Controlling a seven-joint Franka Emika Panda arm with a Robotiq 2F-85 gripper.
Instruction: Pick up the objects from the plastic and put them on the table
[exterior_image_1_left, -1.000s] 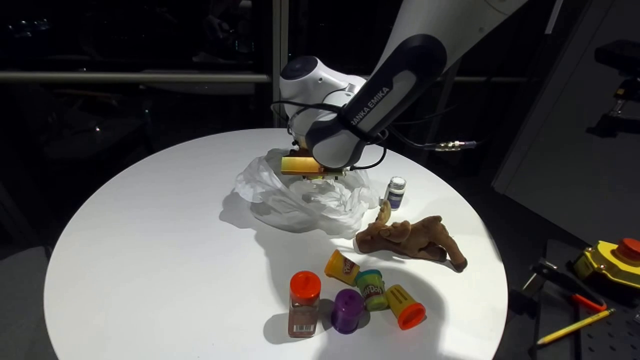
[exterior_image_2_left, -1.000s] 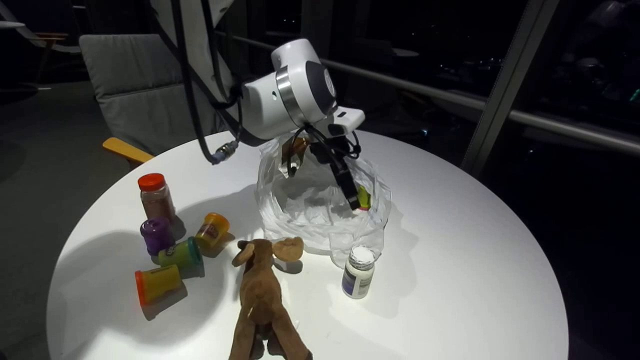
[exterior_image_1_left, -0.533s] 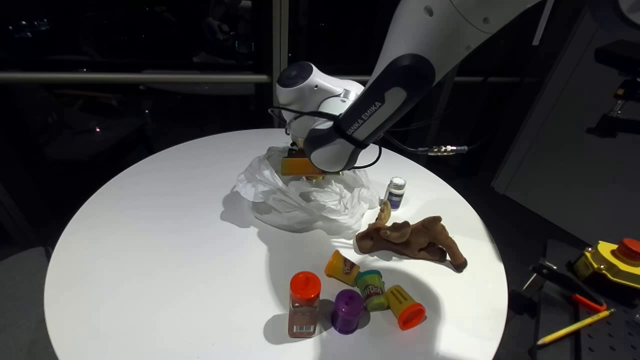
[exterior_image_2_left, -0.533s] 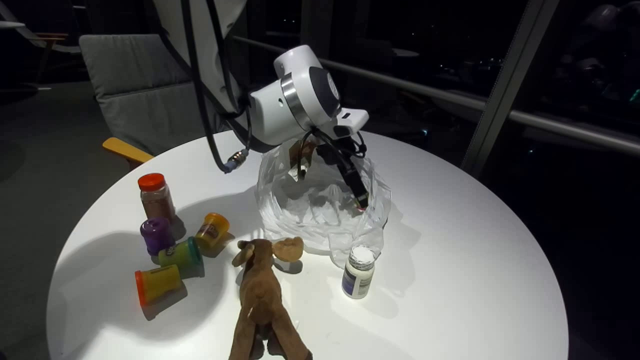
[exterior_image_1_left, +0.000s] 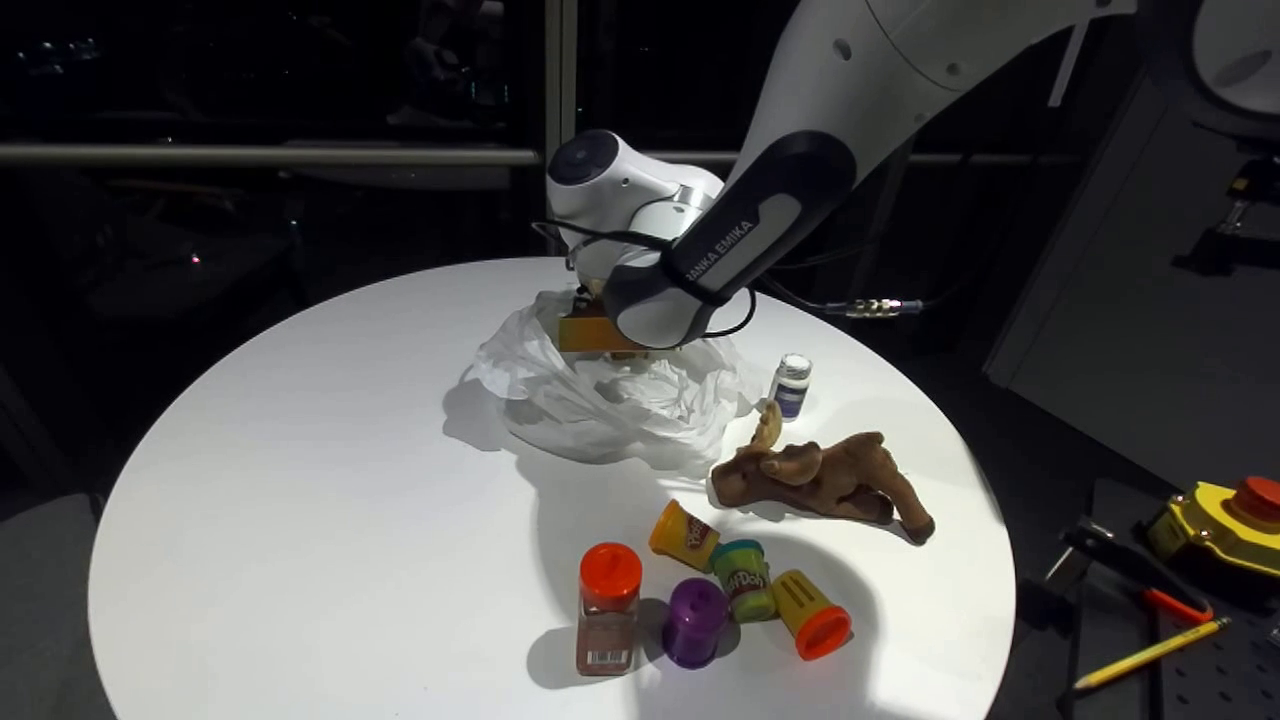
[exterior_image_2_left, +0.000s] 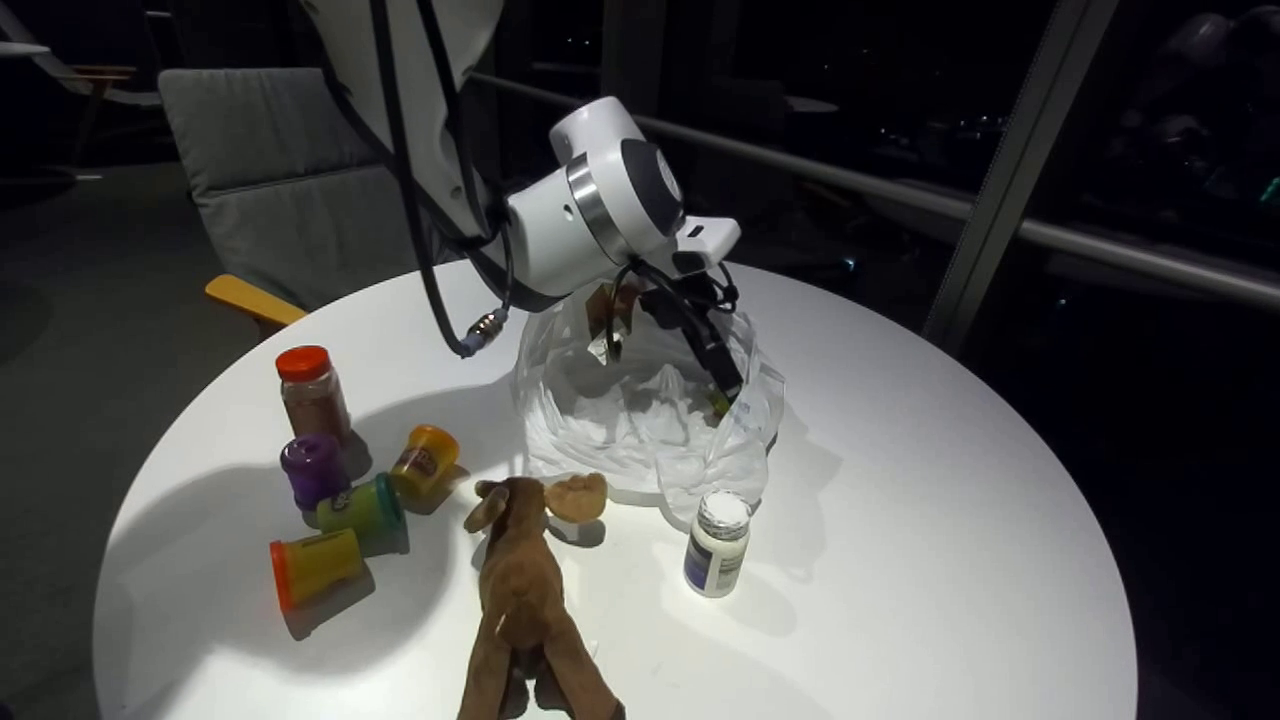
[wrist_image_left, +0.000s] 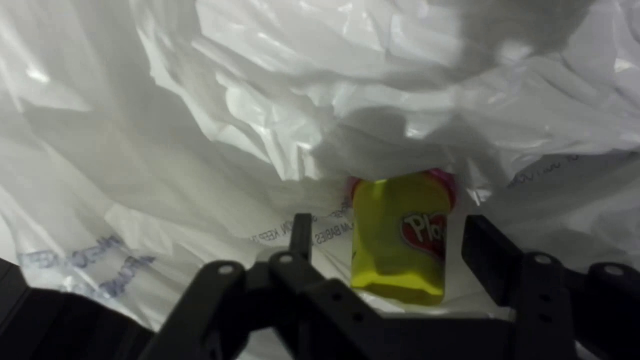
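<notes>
A crumpled white plastic bag (exterior_image_1_left: 590, 415) stands open on the round white table (exterior_image_1_left: 300, 480); the bag (exterior_image_2_left: 590, 460) also shows in an exterior view. A yellow Play-Doh can (wrist_image_left: 395, 240) with a pink lid lies inside it, its lid end partly covered by a fold. The can (exterior_image_2_left: 718, 403) is mostly hidden behind the finger in an exterior view. My gripper (wrist_image_left: 390, 225) is open, its fingers on either side of the can with a gap at each side. The gripper (exterior_image_2_left: 730, 385) reaches down into the bag by its wall.
A brown plush moose (exterior_image_2_left: 525, 590) and white bottle (exterior_image_2_left: 717, 545) stand close to the bag. An orange-lidded jar (exterior_image_1_left: 608, 610), purple can (exterior_image_1_left: 695, 622), green can (exterior_image_1_left: 745, 582) and two yellow cans (exterior_image_1_left: 685, 535) (exterior_image_1_left: 808, 612) are grouped on the table.
The arm has moved sideways, bringing the gripper toward the wall by the yellow can. Less of that can shows now. The other objects have not moved.
</notes>
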